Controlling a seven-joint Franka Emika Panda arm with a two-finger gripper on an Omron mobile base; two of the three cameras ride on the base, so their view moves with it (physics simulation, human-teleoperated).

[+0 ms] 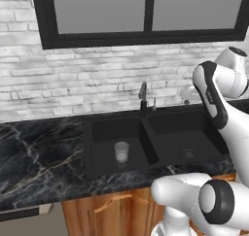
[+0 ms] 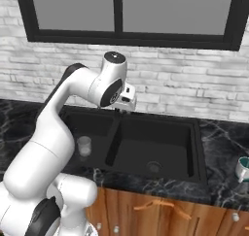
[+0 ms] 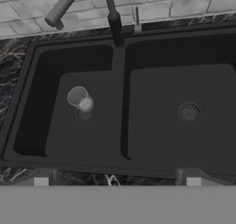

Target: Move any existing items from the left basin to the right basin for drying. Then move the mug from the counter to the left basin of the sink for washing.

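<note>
A small pale translucent cup (image 1: 121, 151) (image 2: 84, 145) (image 3: 79, 98) stands upright in the left basin (image 1: 104, 133) (image 3: 55, 131) of the black double sink, next to its drain. The right basin (image 1: 180, 128) (image 2: 155, 143) (image 3: 179, 80) holds nothing but its drain. The white mug (image 2: 242, 168) with a teal inside sits on the marble counter (image 2: 221, 133), far right of the sink. My gripper (image 2: 124, 107) (image 3: 117, 181) hangs high above the sink's divider, open, with nothing between its fingertips (image 3: 40, 181). It is well above the cup and to its right.
A slim dark faucet (image 1: 143, 96) (image 3: 113, 20) rises behind the divider against the white brick wall. Black marble counter (image 1: 39, 157) runs to the left of the sink. Wooden cabinet fronts (image 2: 160, 208) sit below the counter's front edge.
</note>
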